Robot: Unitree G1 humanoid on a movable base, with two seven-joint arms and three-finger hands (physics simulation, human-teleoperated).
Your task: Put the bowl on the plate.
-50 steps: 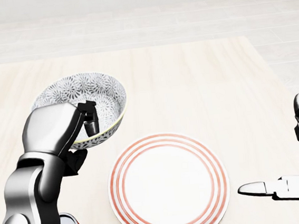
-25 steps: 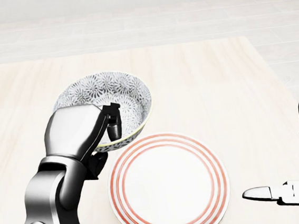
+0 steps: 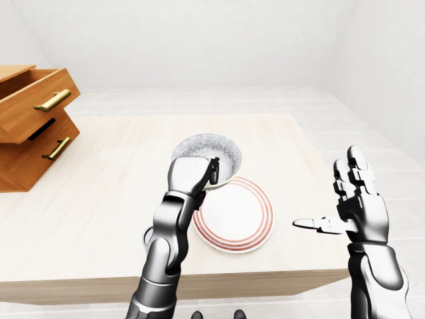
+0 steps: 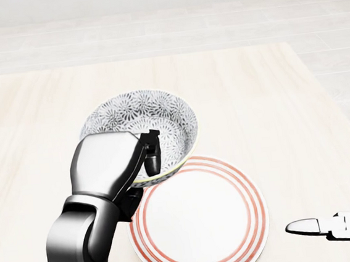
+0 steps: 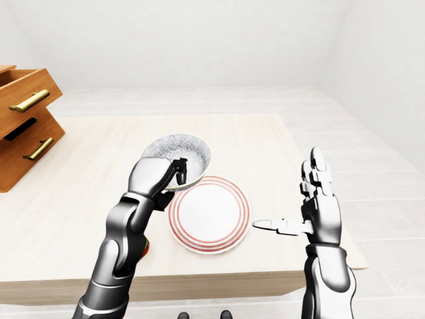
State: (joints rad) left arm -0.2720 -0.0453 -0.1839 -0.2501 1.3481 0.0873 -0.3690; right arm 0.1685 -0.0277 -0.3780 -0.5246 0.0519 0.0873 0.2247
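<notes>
A grey-and-white patterned bowl (image 4: 143, 121) with a yellowish rim hangs tilted above the table in the head view. Its lower right side overlaps the upper-left rim of the plate (image 4: 202, 218), which is white with red rings and lies flat. My left hand (image 4: 145, 171) is shut on the bowl's near rim, with the thumb inside and the other fingers hidden beneath. To the right of the plate, near the table's right edge, my right hand (image 3: 329, 199) stands open and upright, its thumb pointing toward the plate, holding nothing.
A wooden drawer unit (image 3: 33, 119) stands at the left of the table (image 3: 99, 179), its top drawer pulled out. A red-and-green can (image 5: 144, 247) shows partly behind my left forearm, near the table's bottom edge.
My left hand has carried the bowl rightward and downward in the head view, from left of the plate to overlapping its upper-left rim. The right hand has barely moved.
</notes>
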